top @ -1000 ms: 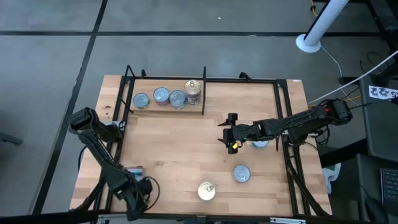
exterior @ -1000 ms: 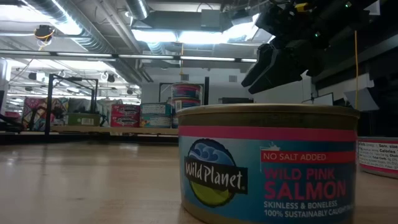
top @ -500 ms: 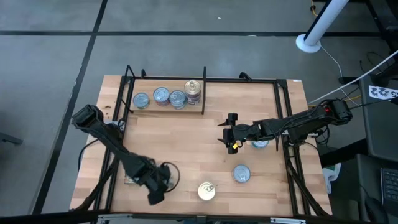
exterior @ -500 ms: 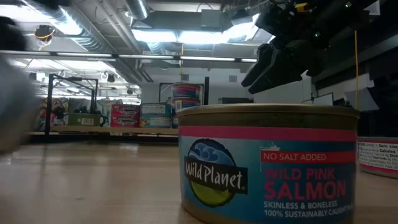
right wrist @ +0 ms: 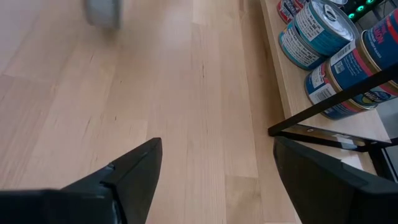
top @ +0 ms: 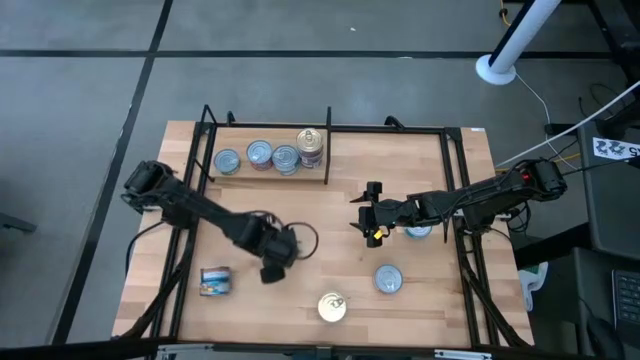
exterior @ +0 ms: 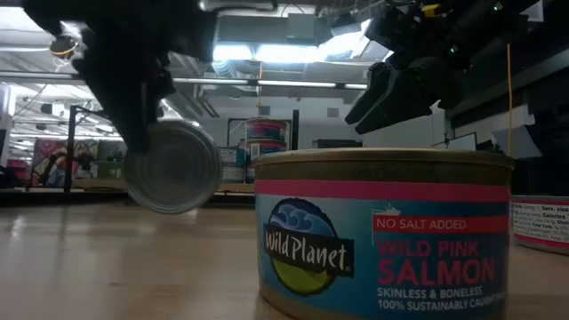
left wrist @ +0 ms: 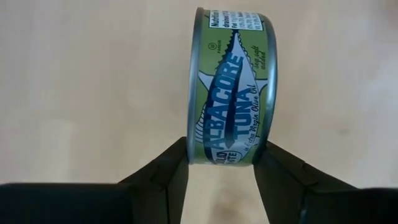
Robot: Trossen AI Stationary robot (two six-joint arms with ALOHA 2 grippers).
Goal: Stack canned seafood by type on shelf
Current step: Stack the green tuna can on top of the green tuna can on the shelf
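Note:
My left gripper (top: 272, 262) hangs over the middle-left of the wooden shelf board (top: 300, 205), shut on a green albacore tuna tin (left wrist: 233, 87), which shows face-on in the low view (exterior: 173, 166). My right gripper (top: 372, 215) stands open over the board's right half with nothing between its fingers (right wrist: 214, 168). Several tins (top: 270, 155) stand in the far left compartment beside the black divider bar (top: 328, 150). A gold-topped salmon tin (top: 332, 307) and a silver-topped tin (top: 388, 278) stand on their bases near the front. My left gripper pinches the tuna tin between its two fingers, one finger on each flat end (left wrist: 194, 146), close to the rim. The fingers come from above, pointing steeply down. The tin stands on edge below them, its label side toward the wrist, lifted clear of the board.
A labelled tin (top: 215, 281) lies near the board's front left corner. Another tin (top: 418, 231) sits under my right arm. The thin black frame (top: 465, 200) edges the board. Bare wood lies between the two grippers.
My left gripper has swung from the board's near left corner toward the middle and far side, turning as it went and carrying the tuna tin clear of the board. The labelled tin at the front left stayed where it was.

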